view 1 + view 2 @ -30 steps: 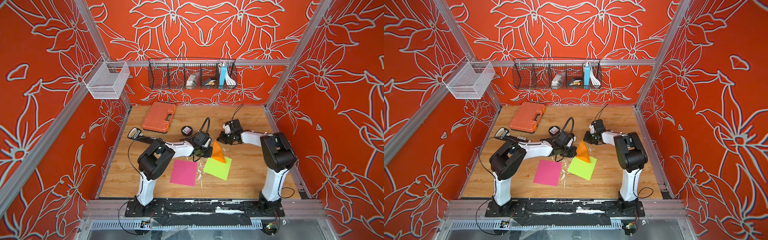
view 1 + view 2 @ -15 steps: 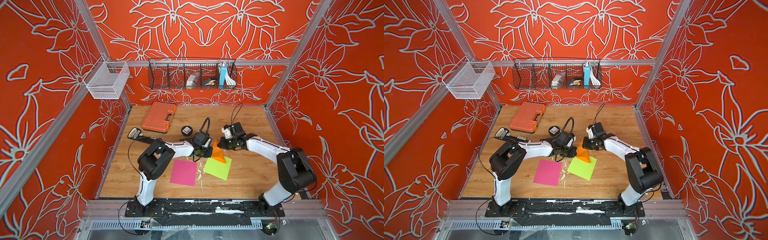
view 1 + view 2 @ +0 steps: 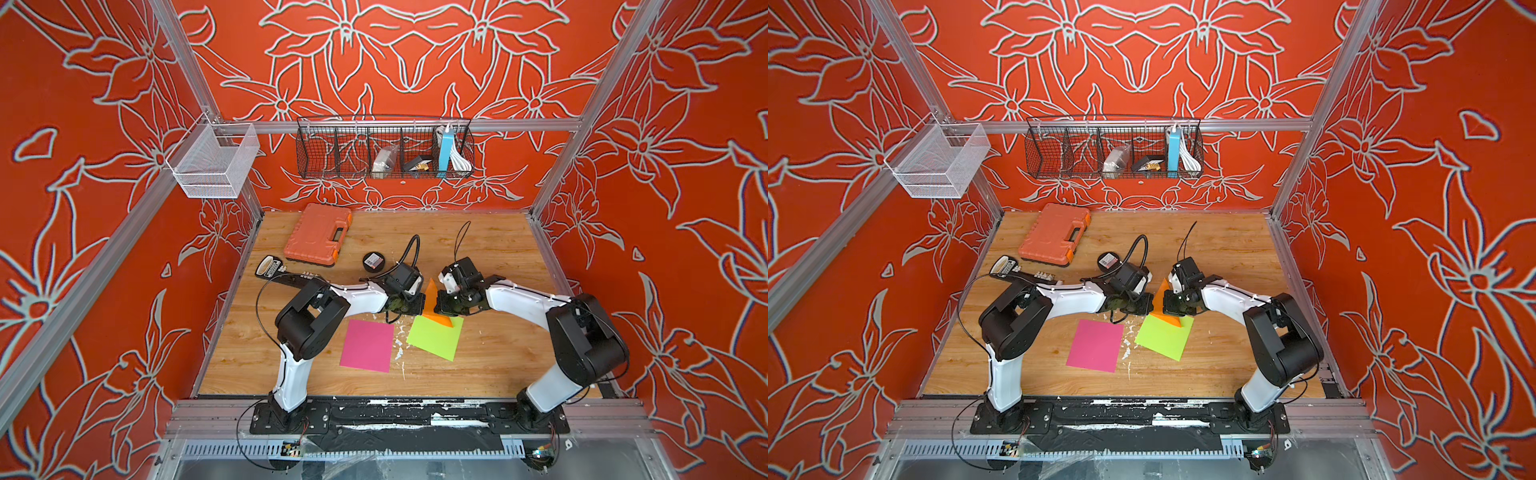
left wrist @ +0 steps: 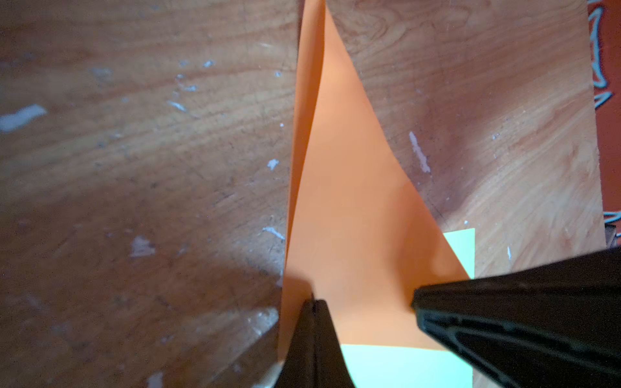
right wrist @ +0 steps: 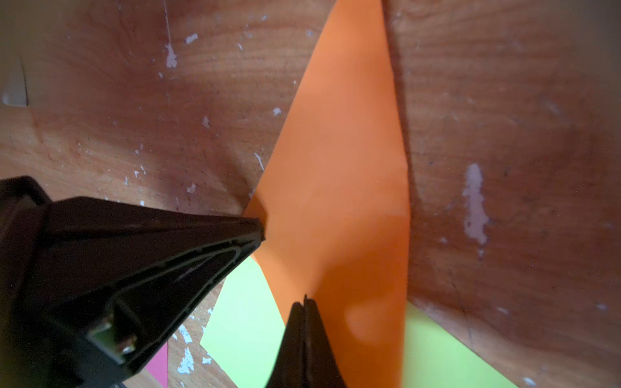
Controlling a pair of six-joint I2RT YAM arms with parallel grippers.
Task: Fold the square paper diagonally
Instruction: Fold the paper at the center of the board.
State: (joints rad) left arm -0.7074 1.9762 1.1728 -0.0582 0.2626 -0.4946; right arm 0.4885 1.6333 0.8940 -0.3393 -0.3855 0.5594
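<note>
The square orange paper (image 3: 432,296) (image 3: 1161,296) stands partly folded and raised off the wooden table, its lower edge resting on a green sheet. My left gripper (image 3: 420,305) (image 4: 314,304) is shut, and in the right wrist view its tip (image 5: 260,231) pinches a corner of the orange paper (image 5: 336,168). My right gripper (image 3: 438,306) (image 5: 305,302) is shut with nothing between its fingers. It faces the left one from the other side, its tip (image 4: 415,302) against the face of the orange paper (image 4: 353,218).
A green sheet (image 3: 434,340) and a pink sheet (image 3: 368,345) lie flat in front of the grippers. An orange tool case (image 3: 318,235), a round black tin (image 3: 373,262) and a dark handset (image 3: 270,266) sit at the back left. White flecks dot the table.
The right arm swung forward and left from the back of the table, bringing its shut gripper up to the orange paper. The left gripper and the paper stayed put.
</note>
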